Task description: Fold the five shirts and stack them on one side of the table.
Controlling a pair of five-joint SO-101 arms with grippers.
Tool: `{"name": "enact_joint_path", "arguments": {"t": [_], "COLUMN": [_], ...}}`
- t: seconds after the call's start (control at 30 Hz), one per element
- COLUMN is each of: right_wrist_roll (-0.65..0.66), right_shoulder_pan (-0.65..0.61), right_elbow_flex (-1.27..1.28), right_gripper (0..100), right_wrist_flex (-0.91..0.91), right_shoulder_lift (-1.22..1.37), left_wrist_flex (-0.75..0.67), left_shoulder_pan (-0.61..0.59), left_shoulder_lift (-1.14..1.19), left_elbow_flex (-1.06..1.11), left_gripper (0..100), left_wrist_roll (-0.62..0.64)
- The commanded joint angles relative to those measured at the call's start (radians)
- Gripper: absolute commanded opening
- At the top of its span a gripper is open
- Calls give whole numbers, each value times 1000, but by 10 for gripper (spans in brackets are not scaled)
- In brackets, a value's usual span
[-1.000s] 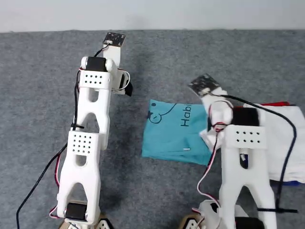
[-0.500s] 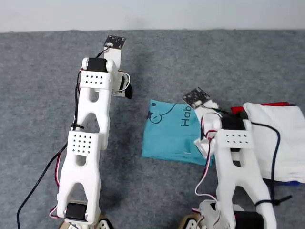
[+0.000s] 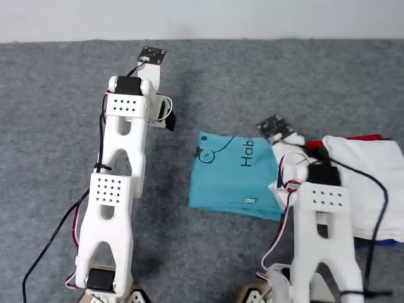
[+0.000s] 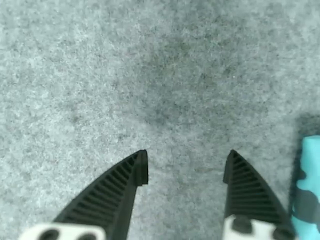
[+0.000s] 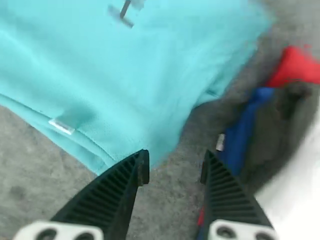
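Observation:
A folded teal shirt (image 3: 230,177) lies on the grey table surface between the two arms. My right gripper (image 5: 174,167) is open, just above the teal shirt's (image 5: 125,75) corner beside the stack, with nothing between its fingers. To the right sits a stack: a white shirt (image 3: 372,180) on top, with red (image 3: 363,137) and blue (image 3: 379,241) shirts showing at its edges. In the right wrist view, red (image 5: 295,65), blue (image 5: 242,135) and white (image 5: 295,200) cloth lie close by. My left gripper (image 4: 187,167) is open over bare carpet, with the teal shirt's edge (image 4: 310,185) beside it.
The left arm (image 3: 123,183) stretches over the left half of the grey carpet (image 3: 57,126). The right arm (image 3: 319,221) partly covers the stack and the teal shirt's right edge. A pale wall strip (image 3: 202,19) borders the table's far side.
The right arm shifted slightly left over the teal shirt's right edge, then drew slightly back to the right. The left arm has not moved.

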Motion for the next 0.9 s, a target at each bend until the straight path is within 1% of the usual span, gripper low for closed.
{"name": "enact_joint_path", "arguments": {"t": [0.0, 0.07, 0.17, 0.23, 0.5, 0.7, 0.77, 0.87], "right_wrist_roll": [-64, -115, -206, -241, -247, -245, -245, -245], "right_shoulder_pan": [8, 10, 8, 8, 7, -56, -59, -58], "right_elbow_flex": [-54, -52, -55, -55, -57, -57, -57, -57], "right_gripper": [191, 230, 332, 362, 361, 361, 360, 360], "right_wrist_flex": [2, -31, -91, -147, -371, -461, -499, -501], "right_shoulder_lift": [-41, -4, 84, 150, 404, 522, 550, 564], "left_wrist_flex": [20, 20, 20, 20, 21, 21, 21, 21], "left_shoulder_pan": [-5, -5, -5, -5, -5, -6, -6, -6], "left_shoulder_lift": [-17, -17, -17, -17, -18, -18, -18, -18], "left_elbow_flex": [-4, -4, -4, -4, -2, -2, -1, -1], "left_gripper": [247, 247, 247, 247, 247, 247, 247, 247], "left_wrist_roll": [3, 3, 3, 2, 2, 2, 2, 2]}}
